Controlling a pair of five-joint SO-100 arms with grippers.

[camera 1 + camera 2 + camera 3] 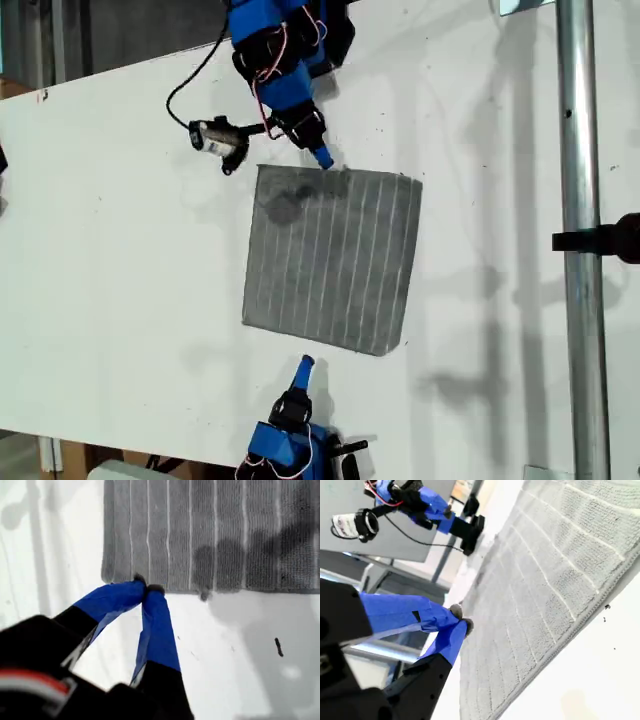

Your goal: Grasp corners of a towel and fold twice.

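Both jaws pressed together, empty, beside flat grey ribbed towel [332, 258] on white table [120, 250].

Both arms — blue bodies, black joints, red and white wires — end in blue-taped fingers [155, 630].

The grey, soft striped towel [210, 535] lies flat on the white surface [240, 655], its thin pale stripes running away from the camera. My first gripper [146, 589] has its blue-taped fingers [157, 625] closed together, tips meeting right at the towel's near hem, close to one corner [107, 575]. A soft shadow darkens part of the cloth.
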